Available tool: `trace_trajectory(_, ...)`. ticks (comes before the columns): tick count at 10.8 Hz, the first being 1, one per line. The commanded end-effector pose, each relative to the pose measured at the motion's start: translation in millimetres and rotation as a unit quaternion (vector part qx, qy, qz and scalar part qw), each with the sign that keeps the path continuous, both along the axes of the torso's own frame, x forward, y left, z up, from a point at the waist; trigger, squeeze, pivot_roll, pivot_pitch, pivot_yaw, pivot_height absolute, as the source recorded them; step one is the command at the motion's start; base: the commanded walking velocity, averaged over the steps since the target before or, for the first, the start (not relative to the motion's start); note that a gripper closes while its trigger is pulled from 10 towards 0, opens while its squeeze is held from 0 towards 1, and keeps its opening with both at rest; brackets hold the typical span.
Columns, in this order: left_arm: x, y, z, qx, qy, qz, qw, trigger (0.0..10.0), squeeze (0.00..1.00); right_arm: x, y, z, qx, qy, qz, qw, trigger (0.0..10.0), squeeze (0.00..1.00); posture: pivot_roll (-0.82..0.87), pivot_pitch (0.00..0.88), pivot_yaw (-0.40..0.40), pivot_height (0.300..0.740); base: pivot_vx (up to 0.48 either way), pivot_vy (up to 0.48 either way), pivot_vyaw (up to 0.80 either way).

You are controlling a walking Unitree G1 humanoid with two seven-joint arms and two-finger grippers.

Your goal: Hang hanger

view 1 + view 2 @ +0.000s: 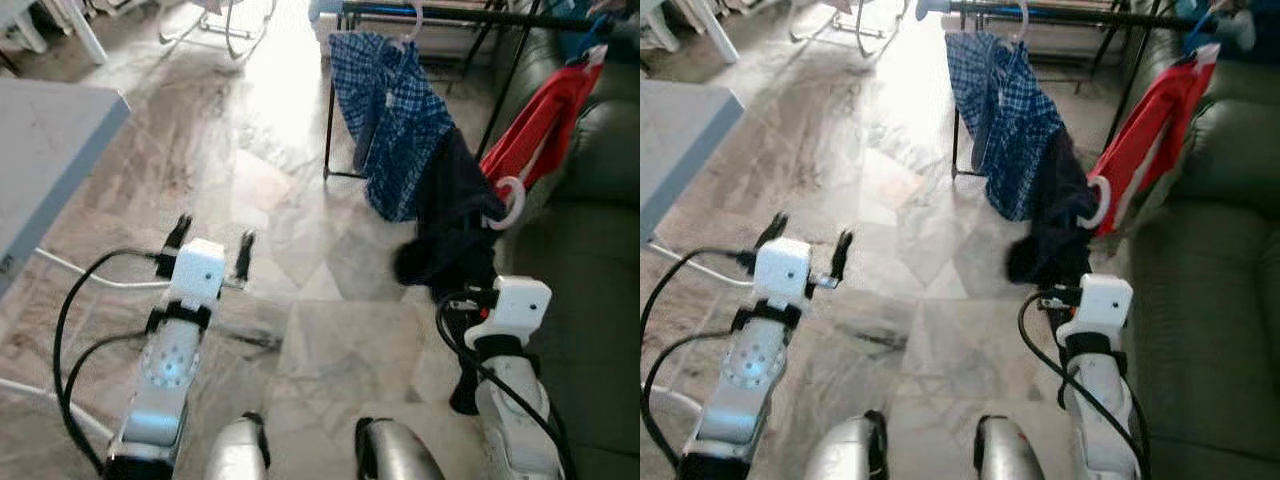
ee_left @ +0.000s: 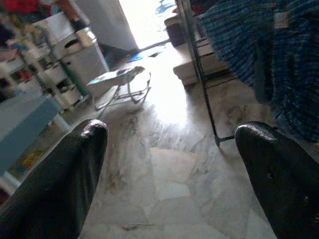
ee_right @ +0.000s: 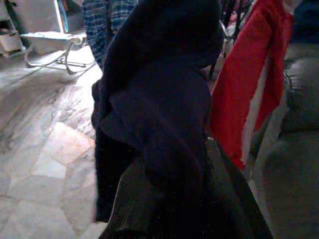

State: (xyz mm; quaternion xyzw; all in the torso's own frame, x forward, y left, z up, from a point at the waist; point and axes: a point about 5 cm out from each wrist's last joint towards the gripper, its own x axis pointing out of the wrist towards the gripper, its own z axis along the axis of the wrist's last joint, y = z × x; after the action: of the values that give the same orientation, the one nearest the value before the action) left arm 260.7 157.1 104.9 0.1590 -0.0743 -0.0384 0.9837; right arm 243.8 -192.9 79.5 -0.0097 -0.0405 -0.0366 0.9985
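Dark navy garment [image 1: 455, 225] on a white plastic hanger [image 1: 512, 203], centre-right: limp, light; right gripper [image 1: 470, 290] grips its cloth, the hook stays free. Left gripper [image 1: 210, 245] gapes empty, lower left.

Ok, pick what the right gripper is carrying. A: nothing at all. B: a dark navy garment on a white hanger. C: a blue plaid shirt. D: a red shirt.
B: the dark navy garment drapes from the right gripper, with the white hanger hook showing beside it.

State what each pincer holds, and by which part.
Right pincer holds a dark garment on a white hanger, gripped low on the cloth. Left pincer is open and holds nothing.
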Motion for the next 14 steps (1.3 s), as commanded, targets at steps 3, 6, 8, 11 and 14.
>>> trace_trajectory(3,5.5,0.0,-13,-0.009,0.015,0.027,0.999,10.0,0.0,11.6,1.1,9,-0.013,-0.025,0.034,0.999,10.0,0.0,-0.06,0.067,-0.026,0.74,0.0,0.0,0.0)
trace_trajectory(6,11.3,-1.8,-20,-0.023,0.023,0.046,0.998,10.0,0.0,3.6,1.3,-2,-0.008,-0.011,0.031,0.999,10.0,0.0,-0.06,0.017,-0.044,0.74,0.0,0.0,0.0)
trace_trajectory(8,16.7,-0.6,-25,-0.025,0.027,0.058,0.998,10.0,0.0,3.1,-6.6,-7,-0.011,-0.008,0.018,1.0,10.0,0.0,-0.05,0.0,-0.048,0.74,0.0,0.0,0.0)
trace_trajectory(11,15.3,12.7,-36,-0.035,0.052,0.077,0.995,10.0,0.0,9.1,-14.9,-9,-0.016,-0.004,0.01,1.0,10.0,0.0,-0.02,0.0,-0.06,0.74,0.0,0.0,0.0)
trace_trajectory(14,12.5,23.9,-39,-0.026,0.054,0.091,0.994,10.0,0.0,11.8,-7.2,-12,-0.003,-0.008,0.007,1.0,10.0,0.0,-0.01,0.0,-0.033,0.74,0.0,0.0,0.0)
